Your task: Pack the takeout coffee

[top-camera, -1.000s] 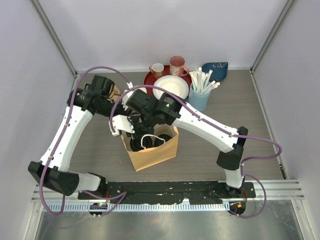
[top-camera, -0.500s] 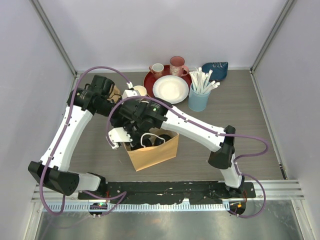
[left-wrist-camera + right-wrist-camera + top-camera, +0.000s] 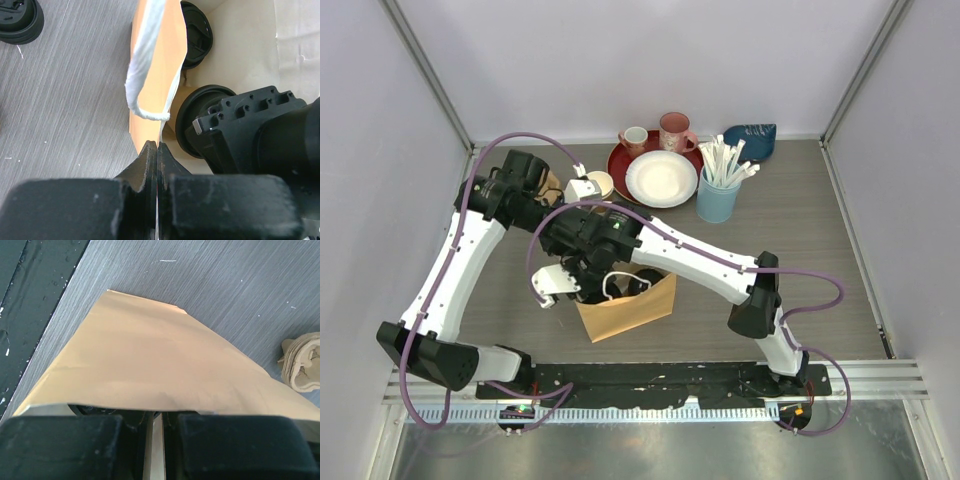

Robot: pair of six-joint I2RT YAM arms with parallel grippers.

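The left gripper (image 3: 156,148) is clamped flat on the thin rim of the brown paper bag (image 3: 156,35), just below its white cord handle (image 3: 145,75). In its wrist camera, two takeout cups (image 3: 198,41) with black lids stand inside, the right arm (image 3: 260,130) crowding the nearer one, and another black lid (image 3: 17,20) sits out on the table (image 3: 65,100). The right wrist camera shows the right gripper (image 3: 156,416) closed on a black-lidded cup inside the same bag. From above, the bag stands upright with the right arm across its mouth, and a tan cup (image 3: 603,183), unlidded as far as I can tell, waits beyond. I'd worry that the left pinch pulling on the rim could tear the paper, or drag the bag over and tip the cups.
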